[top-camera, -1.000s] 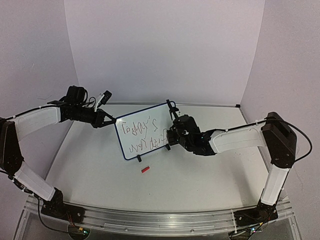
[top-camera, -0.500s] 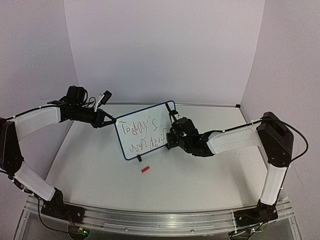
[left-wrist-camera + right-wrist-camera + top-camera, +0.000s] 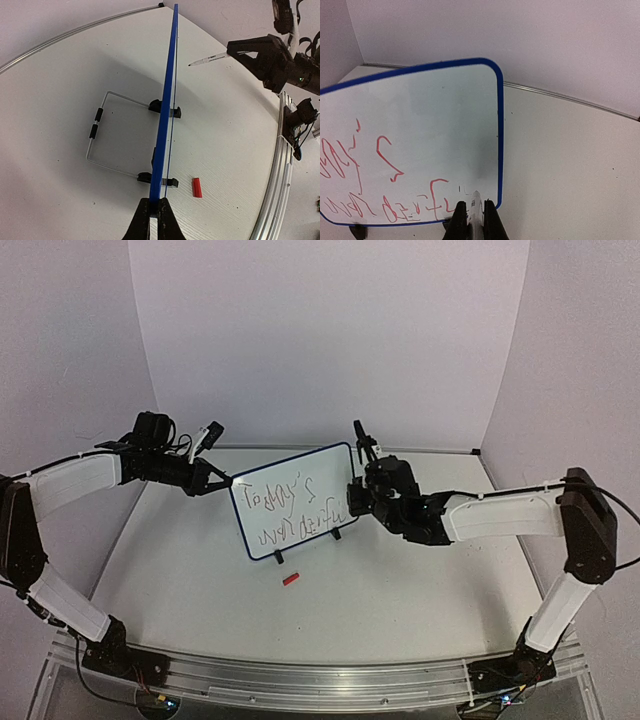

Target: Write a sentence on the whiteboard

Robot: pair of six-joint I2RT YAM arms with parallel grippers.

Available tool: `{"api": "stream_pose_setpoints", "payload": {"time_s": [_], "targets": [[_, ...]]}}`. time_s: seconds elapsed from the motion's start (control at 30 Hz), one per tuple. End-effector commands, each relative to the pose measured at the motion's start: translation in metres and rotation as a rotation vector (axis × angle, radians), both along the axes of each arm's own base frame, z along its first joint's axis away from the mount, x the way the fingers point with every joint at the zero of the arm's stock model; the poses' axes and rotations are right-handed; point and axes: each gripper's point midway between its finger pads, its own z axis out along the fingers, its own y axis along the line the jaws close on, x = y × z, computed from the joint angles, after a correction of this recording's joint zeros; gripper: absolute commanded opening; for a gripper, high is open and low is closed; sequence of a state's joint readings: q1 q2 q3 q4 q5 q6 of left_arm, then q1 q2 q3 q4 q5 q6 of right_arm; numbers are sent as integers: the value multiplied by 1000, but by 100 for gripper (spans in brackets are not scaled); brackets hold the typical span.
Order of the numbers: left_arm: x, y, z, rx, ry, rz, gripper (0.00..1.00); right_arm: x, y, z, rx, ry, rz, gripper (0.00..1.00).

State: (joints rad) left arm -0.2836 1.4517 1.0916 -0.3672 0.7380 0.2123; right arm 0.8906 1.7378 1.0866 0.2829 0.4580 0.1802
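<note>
The left arm reaches in from the left wall side, and the left gripper (image 3: 222,483) is pinched narrow on the left edge of the whiteboard (image 3: 293,502). In the left wrist view its fingers (image 3: 142,222) close on the thin blue frame from both faces.

The whiteboard stands on the table (image 3: 400,590) a little left of the middle, on two black feet (image 3: 280,558), with its left end nearer than its right. Behind its back face a wire stand (image 3: 95,145) lies flat on the table, so that side is partly taken.

The sentence (image 3: 285,508) runs in two rows of red scrawl. It fills most of the face and ends close to the board's right edge, with only a narrow white strip left before the frame.

A small red piece (image 3: 291,580) lies on the table just in front of the board, near one foot.

The right gripper (image 3: 360,498) sits just beside the board's right edge, clamped on a marker (image 3: 476,202). The marker points at the lower right corner of the board. In the left wrist view its tip (image 3: 190,64) stands apart from the writing face.

Right of the board the table is bare white under the right arm, out to the far edge strip (image 3: 420,449) and the right wall. The near rail (image 3: 300,680) bounds the front.
</note>
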Motion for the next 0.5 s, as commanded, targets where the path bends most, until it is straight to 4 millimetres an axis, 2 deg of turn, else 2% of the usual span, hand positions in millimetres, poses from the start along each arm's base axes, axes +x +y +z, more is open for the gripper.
{"api": "stream_pose_setpoints", "payload": {"time_s": [0.0,0.23,0.47], "targets": [[1,-2,16,0,-48,-10,0,3,-5,35,61,-70,-14,0],[1,-1,16,2,-51,-8,0,20,3,41,84,-76,10,0],[1,-2,15,2,-49,-10,0,24,11,28,88,-46,37,0]]}}
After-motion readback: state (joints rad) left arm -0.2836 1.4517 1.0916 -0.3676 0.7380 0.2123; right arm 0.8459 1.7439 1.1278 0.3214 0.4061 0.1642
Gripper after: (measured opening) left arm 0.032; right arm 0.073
